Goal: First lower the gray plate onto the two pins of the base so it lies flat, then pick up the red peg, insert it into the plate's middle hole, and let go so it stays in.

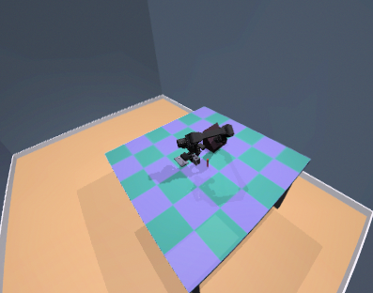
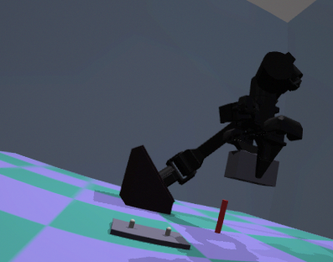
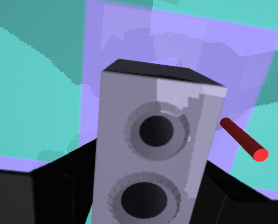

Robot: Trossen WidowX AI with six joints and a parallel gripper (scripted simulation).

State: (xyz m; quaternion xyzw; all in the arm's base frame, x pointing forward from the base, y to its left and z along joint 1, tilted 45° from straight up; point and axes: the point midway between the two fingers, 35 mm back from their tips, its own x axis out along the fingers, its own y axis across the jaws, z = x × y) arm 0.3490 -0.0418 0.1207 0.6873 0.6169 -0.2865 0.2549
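Observation:
The gray plate (image 2: 236, 166) (image 3: 112, 120) is a thick block held in the air, well above the table. The wrist view shows two of its round holes; the rest is cut off by the frame's lower edge. My gripper (image 2: 252, 162) (image 3: 142, 146) (image 1: 194, 158) is shut on the plate, one finger on each long side. The gray base (image 2: 151, 233) lies flat on the table, with two pale upright pins (image 2: 132, 223) (image 2: 168, 231) bare. The red peg (image 1: 208, 162) (image 2: 221, 217) (image 3: 244, 140) stands upright on the table, to the right of the plate in the wrist view.
The checkered table (image 1: 219, 229) carries everything. The arm's dark mount (image 2: 144, 187) stands behind the base in the exterior view. The peg stands to the right of the base there, below and a little left of the held plate. The base is not seen in the wrist view.

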